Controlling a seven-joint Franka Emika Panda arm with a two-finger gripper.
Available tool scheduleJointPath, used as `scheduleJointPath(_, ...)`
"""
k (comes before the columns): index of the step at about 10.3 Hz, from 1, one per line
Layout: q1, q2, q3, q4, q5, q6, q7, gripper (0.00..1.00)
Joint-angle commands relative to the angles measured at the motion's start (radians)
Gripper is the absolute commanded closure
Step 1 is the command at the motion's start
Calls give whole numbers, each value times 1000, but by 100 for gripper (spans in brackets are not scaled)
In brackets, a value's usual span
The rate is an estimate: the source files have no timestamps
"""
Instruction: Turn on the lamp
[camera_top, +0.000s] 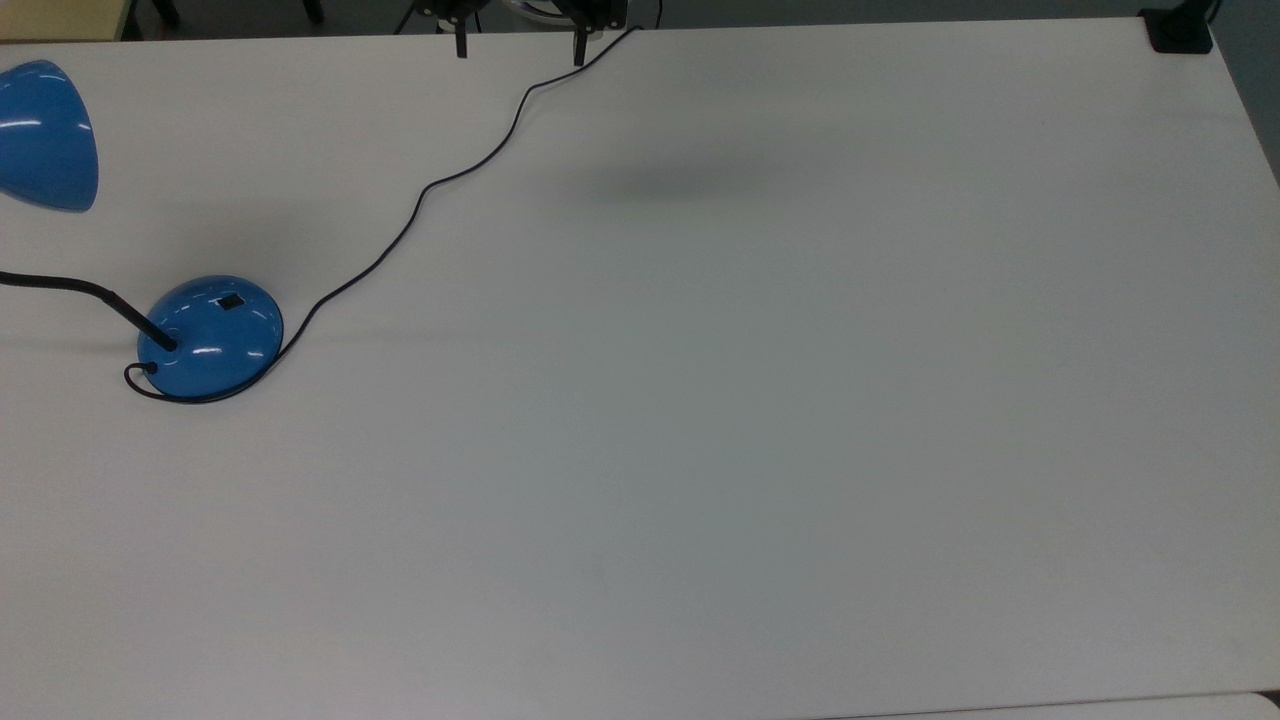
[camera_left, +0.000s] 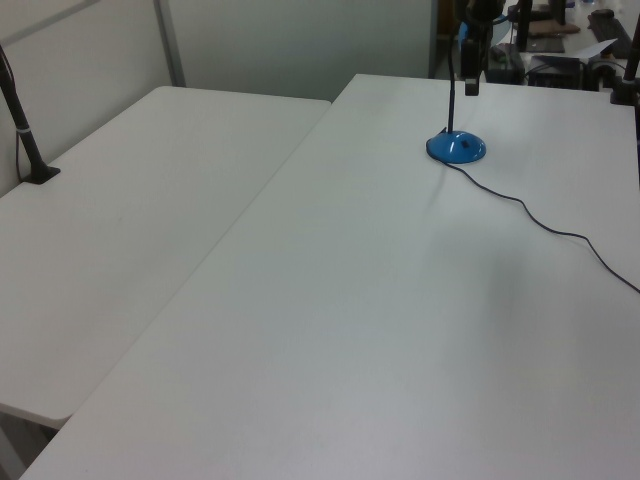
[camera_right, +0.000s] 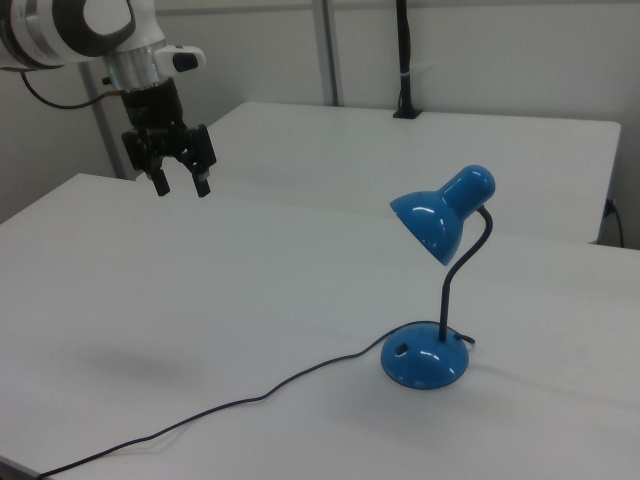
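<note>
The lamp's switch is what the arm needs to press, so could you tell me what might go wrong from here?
The switch is a small target on the domed glossy base; the open gripper, high and far off, might slip on the curve. The cord trails across the table and curls round the base, so a low approach could snag it. The shade overhangs nearby and could be bumped.
</note>
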Motion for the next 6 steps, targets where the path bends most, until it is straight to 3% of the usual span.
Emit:
scheduleJointPath(1,11,0,-3,-3,24,-37,-19,100)
scheduleJointPath(6,-18,-8,-5,-30,24,-20,-9,100)
